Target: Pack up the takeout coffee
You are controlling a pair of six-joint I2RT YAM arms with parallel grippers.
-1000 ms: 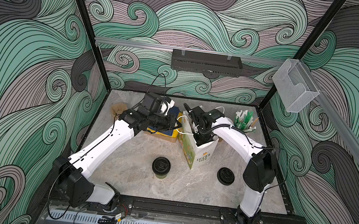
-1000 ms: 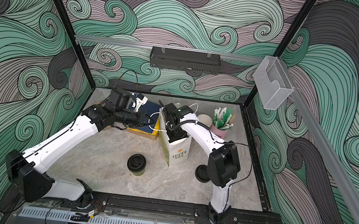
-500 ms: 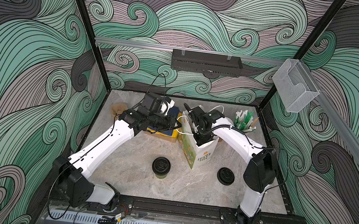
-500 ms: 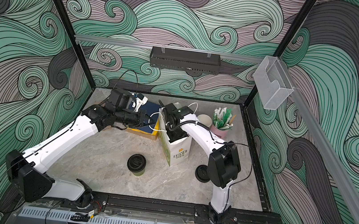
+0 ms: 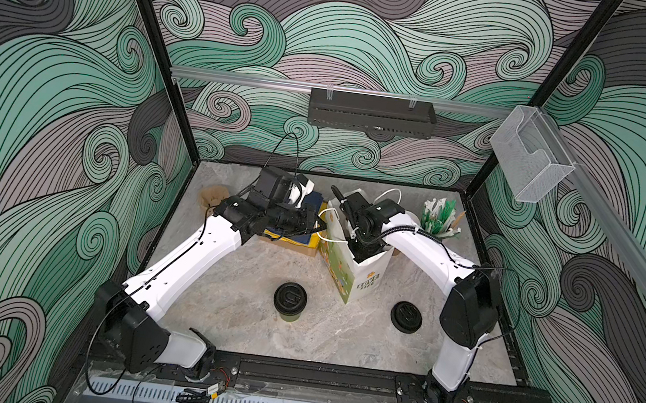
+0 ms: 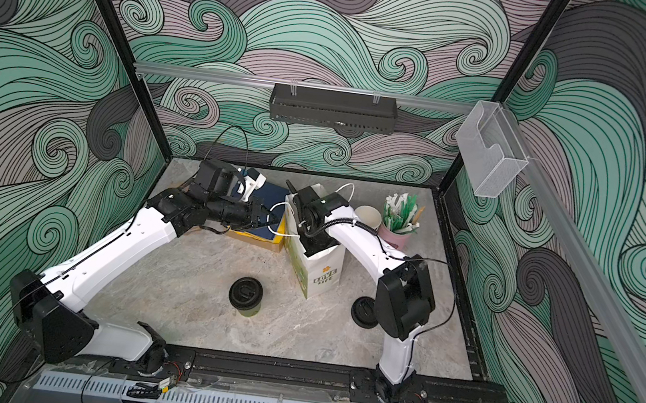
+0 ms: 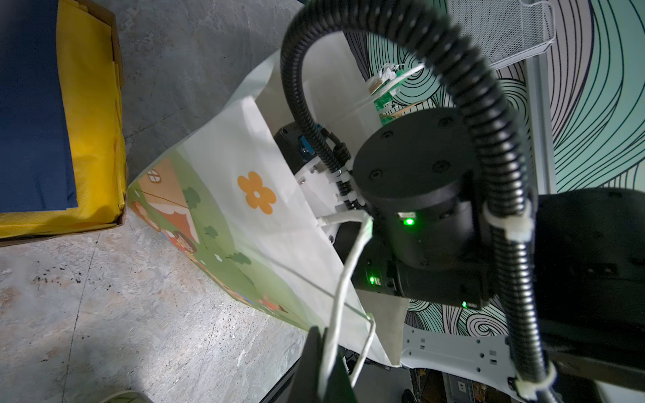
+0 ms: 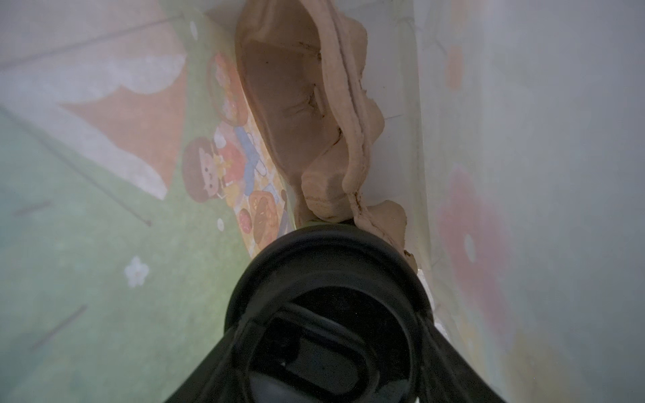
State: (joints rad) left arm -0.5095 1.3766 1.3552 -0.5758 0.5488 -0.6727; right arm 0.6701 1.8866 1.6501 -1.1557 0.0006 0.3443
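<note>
The left claw [image 7: 320,343] pinches the paper bag's [image 5: 363,285] white handle [image 7: 350,270]; the right claw [image 8: 324,324], inside the bag, clasps one lidded cup [image 8: 324,265]. The second lidded cup [image 5: 290,300] stands lower-centre on the tabletop [image 5: 235,284].

matt paper bag [image 5: 363,283], smooth black plastic lid [image 8: 324,279], mottled stone-look tabletop [image 5: 254,340]

Lidded cup [image 5: 290,300] stands on table [image 5: 239,326], twin cup [image 8: 324,314] bagged.

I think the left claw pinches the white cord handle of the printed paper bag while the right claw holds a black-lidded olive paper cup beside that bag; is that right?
Not quite: the right wrist view shows the right claw holding the black-lidded olive paper cup inside the printed paper bag, not beside it. The rest stands.
</note>
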